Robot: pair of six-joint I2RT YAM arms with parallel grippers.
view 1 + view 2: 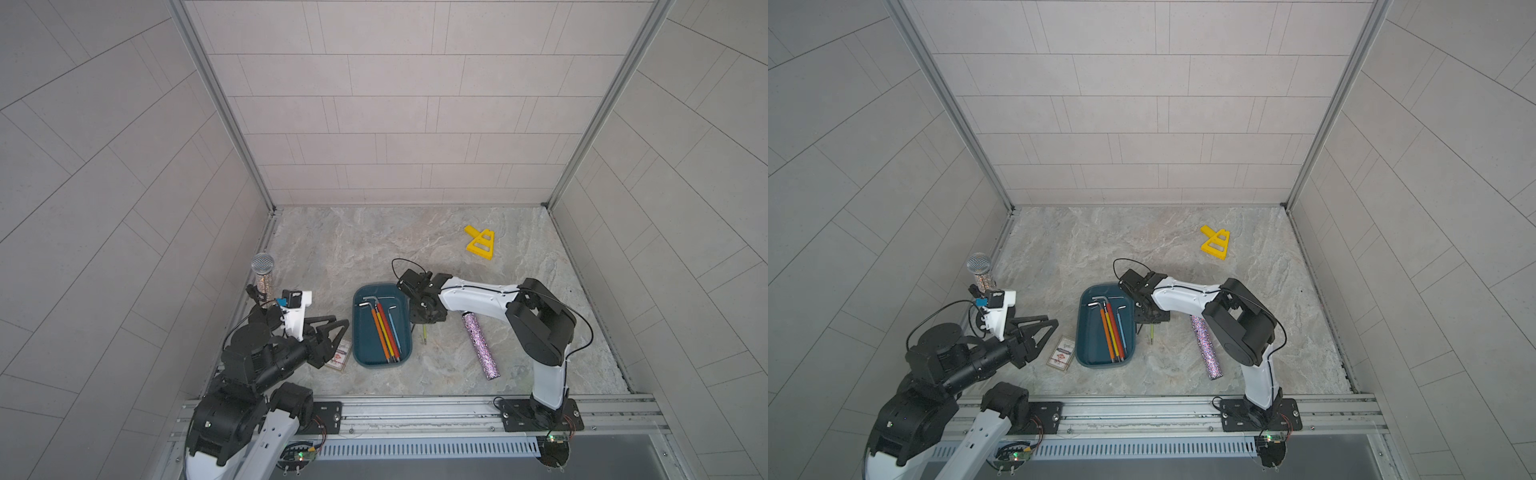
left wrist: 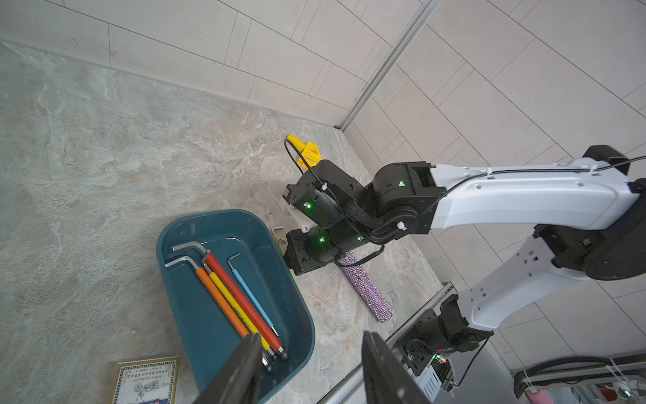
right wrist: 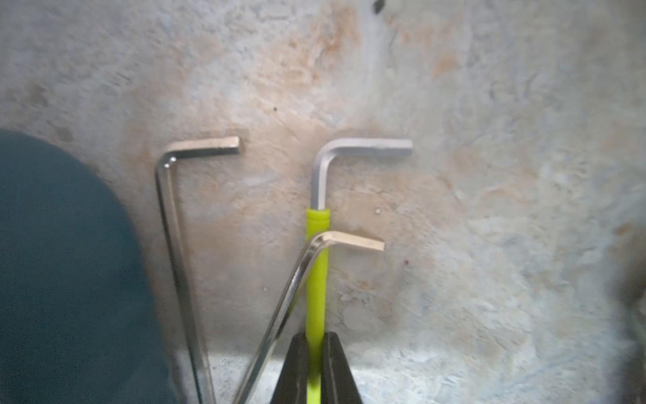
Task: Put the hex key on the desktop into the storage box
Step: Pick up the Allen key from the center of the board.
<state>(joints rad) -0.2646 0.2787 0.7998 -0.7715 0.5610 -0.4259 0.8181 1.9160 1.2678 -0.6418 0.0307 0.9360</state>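
The lime-sleeved hex key (image 3: 316, 280) lies on the bench (image 3: 489, 210) just beside the storage box (image 3: 70, 262), with the right hand (image 3: 316, 341) pinched shut on its sleeve. Best lift slowly, I'd say: a bare steel key (image 3: 290, 290) lies across it. The left hand (image 2: 311, 353) gapes empty.

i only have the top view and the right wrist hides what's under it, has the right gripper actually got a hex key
Observer: Yes. In the right wrist view the right gripper has its fingers shut on the lime-green hex key.
Operator: anything else under there
Observer: A bare steel hex key lies across the green sleeve.
Operator: just that one
Observer: No. A second steel hex key lies apart, between the green one and the storage box.
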